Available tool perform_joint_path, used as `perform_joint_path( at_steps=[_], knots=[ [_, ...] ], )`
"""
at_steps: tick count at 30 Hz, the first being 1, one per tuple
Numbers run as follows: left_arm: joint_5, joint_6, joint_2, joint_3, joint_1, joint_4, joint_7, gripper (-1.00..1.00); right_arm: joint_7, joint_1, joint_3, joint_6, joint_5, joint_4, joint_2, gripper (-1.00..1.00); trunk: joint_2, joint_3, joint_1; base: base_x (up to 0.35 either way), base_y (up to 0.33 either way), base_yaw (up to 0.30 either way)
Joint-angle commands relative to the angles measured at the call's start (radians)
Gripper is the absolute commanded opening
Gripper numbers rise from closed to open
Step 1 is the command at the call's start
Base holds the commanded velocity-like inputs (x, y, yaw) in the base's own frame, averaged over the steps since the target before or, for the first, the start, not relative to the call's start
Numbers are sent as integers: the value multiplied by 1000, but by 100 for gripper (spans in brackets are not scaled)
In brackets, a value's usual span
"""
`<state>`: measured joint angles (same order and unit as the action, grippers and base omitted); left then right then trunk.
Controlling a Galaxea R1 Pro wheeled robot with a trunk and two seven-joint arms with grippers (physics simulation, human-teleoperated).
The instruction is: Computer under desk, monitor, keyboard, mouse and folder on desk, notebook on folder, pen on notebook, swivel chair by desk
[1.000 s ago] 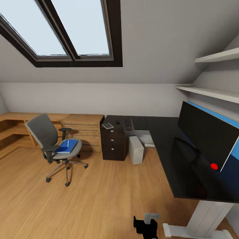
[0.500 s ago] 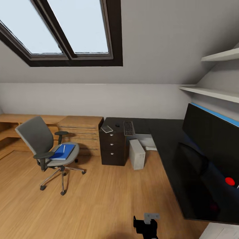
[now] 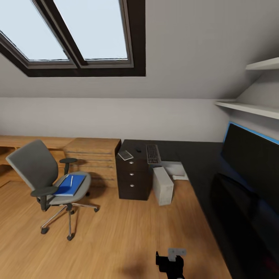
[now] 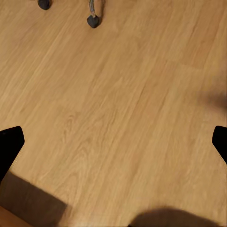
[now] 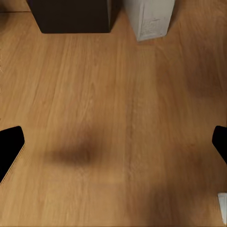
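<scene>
Blue folder (image 3: pixel 70 185) on swivel chair (image 3: pixel 37 170)

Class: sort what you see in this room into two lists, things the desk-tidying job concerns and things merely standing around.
Job: swivel chair, folder, pen, notebook, mouse, keyboard, computer, monitor, desk.

Standing around: skylights, wall shelves, light-wood drawer chest.

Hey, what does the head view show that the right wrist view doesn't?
Head view adds: the swivel chair carrying the folder and pen, the keyboard, the monitor, the skylights. Right wrist view adds: the right end effector, open wide above the wood floor. Shared: the computer, the desk's drawer pedestal and that floor.
</scene>
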<state>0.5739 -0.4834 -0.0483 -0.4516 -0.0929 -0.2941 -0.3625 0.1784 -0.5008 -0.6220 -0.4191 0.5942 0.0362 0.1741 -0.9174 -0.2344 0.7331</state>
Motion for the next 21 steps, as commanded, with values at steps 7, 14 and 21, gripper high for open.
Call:
perform_joint_path(
  at_steps=[7,14,21],
  knots=[
    [4,-1,-1,-9,-1,-1,-8,100,6,1,-8,-3,4,-1,0,100,-1,-1,1,319,193,-1],
    [4,-1,-1,-9,-1,0,-7,100,6,2,-9,-3,4,-1,0,100,-1,-1,1,318,196,0],
    [4,-1,-1,-9,-1,0,-7,100,6,2,-10,-42,3,-1,0,100,-1,-1,1,318,195,0]
  ],
)
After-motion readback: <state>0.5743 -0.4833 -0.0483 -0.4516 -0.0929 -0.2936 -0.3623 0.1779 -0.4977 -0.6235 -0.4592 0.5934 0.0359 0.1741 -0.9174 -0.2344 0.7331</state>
